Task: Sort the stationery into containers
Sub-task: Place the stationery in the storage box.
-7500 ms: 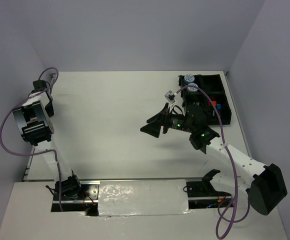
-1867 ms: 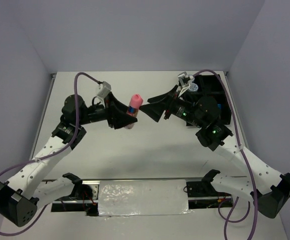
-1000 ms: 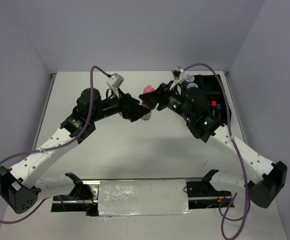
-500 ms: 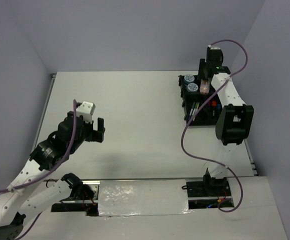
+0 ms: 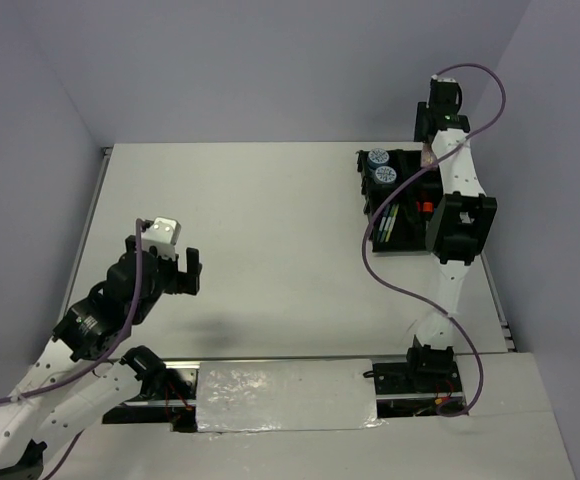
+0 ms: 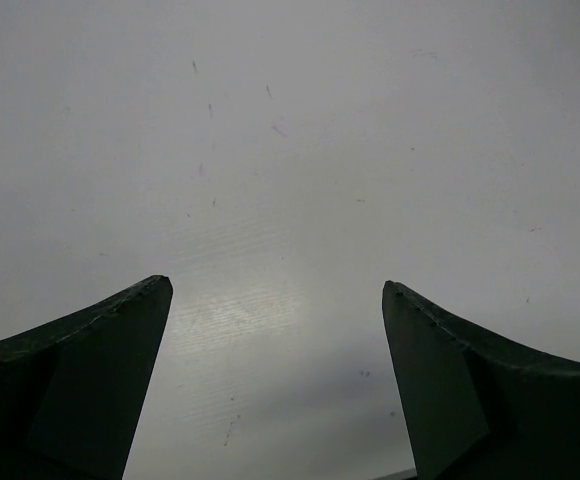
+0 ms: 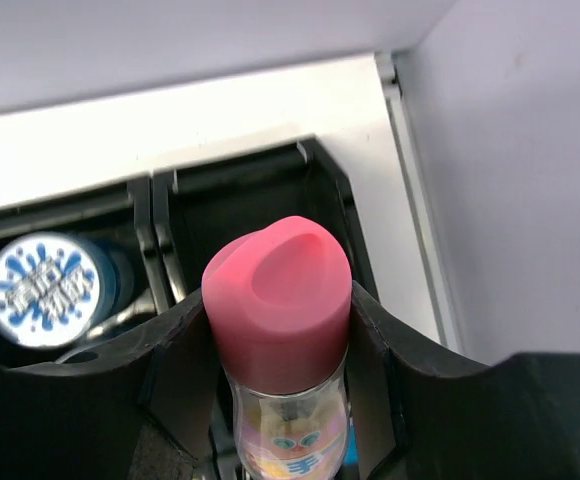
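The pink bottle, with a pink cap and a clear printed body, stands upright between the jaws of my right gripper, which is shut on it. It is held above the far right compartment of the black organiser tray. In the top view the right gripper hangs over the tray's back edge, and a bit of the bottle shows. Two blue-white tubs sit in the tray's far left compartments, and one of them shows in the right wrist view. My left gripper is open and empty over bare table.
Thin pale pens and an orange-capped highlighter lie in the tray. The tray sits in the table's far right corner against the right wall. The table edge rail runs beside it.
My right arm has carried the pink bottle a little further back and right over the tray. My left arm has drawn back slightly toward its base, still open.
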Action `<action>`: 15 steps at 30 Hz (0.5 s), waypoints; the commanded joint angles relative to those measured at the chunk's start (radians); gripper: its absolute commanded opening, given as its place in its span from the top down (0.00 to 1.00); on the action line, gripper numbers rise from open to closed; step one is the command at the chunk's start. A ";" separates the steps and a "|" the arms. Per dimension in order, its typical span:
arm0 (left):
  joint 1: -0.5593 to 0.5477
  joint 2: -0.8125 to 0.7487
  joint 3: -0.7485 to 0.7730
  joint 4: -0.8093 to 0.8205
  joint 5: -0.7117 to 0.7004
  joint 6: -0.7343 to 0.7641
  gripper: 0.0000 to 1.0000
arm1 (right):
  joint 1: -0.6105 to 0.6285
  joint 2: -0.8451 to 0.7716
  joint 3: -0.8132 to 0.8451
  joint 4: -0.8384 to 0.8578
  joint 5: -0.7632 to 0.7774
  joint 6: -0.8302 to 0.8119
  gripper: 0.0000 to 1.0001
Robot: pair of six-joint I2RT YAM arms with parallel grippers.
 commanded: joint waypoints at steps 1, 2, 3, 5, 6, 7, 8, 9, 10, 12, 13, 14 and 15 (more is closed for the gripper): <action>-0.005 0.003 -0.021 0.061 0.020 0.009 0.01 | 0.000 0.064 0.090 0.035 0.029 -0.046 1.00; -0.005 0.015 -0.024 0.072 0.044 0.012 0.01 | 0.000 0.072 0.094 0.046 0.031 -0.054 1.00; -0.004 0.022 -0.022 0.070 0.051 0.014 0.01 | -0.002 0.078 0.094 0.052 0.032 -0.064 1.00; -0.004 0.038 -0.021 0.070 0.054 0.014 0.01 | -0.003 0.087 0.080 0.080 0.040 -0.069 1.00; -0.005 0.042 -0.024 0.072 0.055 0.017 0.01 | -0.005 0.095 0.081 0.083 0.040 -0.070 0.97; -0.005 0.042 -0.022 0.072 0.055 0.015 0.01 | -0.008 0.101 0.089 0.086 0.037 -0.070 0.94; -0.004 0.040 -0.024 0.070 0.054 0.014 0.01 | -0.008 0.119 0.097 0.084 0.035 -0.072 0.92; -0.004 0.037 -0.027 0.072 0.051 0.014 0.01 | -0.011 0.129 0.106 0.081 0.029 -0.070 0.92; -0.005 0.034 -0.029 0.072 0.049 0.011 0.01 | -0.011 0.136 0.118 0.080 0.026 -0.066 0.92; -0.005 0.026 -0.030 0.072 0.037 0.009 0.01 | -0.011 0.146 0.118 0.089 0.021 -0.057 0.90; -0.005 0.028 -0.030 0.072 0.037 0.009 0.01 | -0.012 0.147 0.115 0.094 0.020 -0.055 0.87; -0.005 0.026 -0.032 0.072 0.036 0.008 0.01 | -0.011 0.149 0.117 0.097 0.027 -0.048 0.79; -0.005 0.029 -0.032 0.070 0.034 0.008 0.01 | -0.011 0.152 0.117 0.100 0.035 -0.047 0.51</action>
